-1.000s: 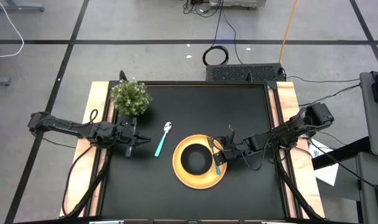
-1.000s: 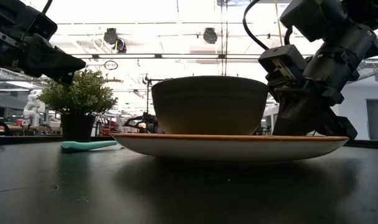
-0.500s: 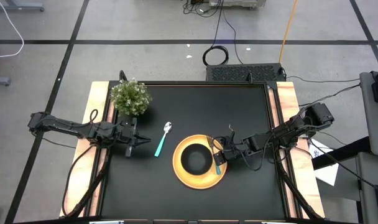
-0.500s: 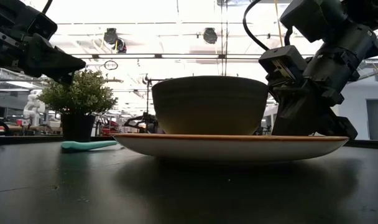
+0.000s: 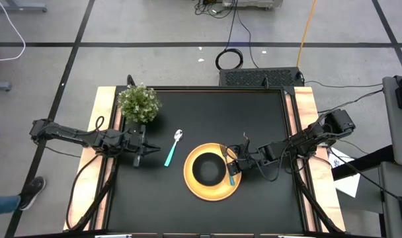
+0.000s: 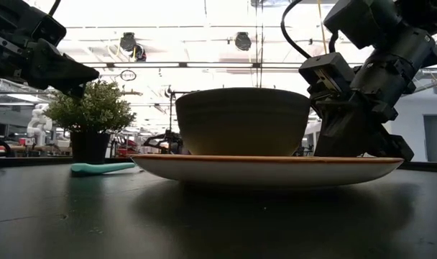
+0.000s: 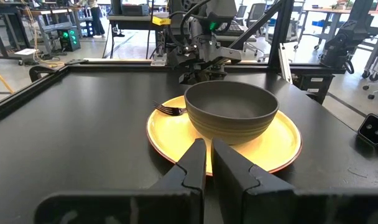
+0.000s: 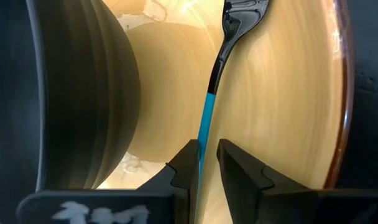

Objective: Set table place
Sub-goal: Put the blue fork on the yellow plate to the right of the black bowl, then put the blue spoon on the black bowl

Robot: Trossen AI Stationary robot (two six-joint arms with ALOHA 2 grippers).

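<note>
Nothing on the large matte black table [image 5: 201,106] has moved since the earlier frames, both arms holding as before; the one change is a person's dark shoe and trouser leg [image 5: 24,196] now on the floor at the near left, beyond the table; the right gripper [image 5: 230,169] hovers low over the right side of the round yellow plate [image 5: 213,189], its fingers [image 8: 184,163] narrowly apart on either side of the teal handle of the metal fork [image 8: 217,74], whose tines lie on the plate toward the far side; whether the fingers press the handle I cannot tell; the smaller black bowl [image 5: 206,168] sits in the plate's middle, just left of the fork; the teal-handled metal spoon [image 5: 172,148] lies on the table left of the plate, apart from it; the left gripper [image 5: 143,149] waits left of the spoon, fingers nearly together and empty; the small bushy green potted plant [image 5: 139,104] stands at the far left, beyond that gripper.
</note>
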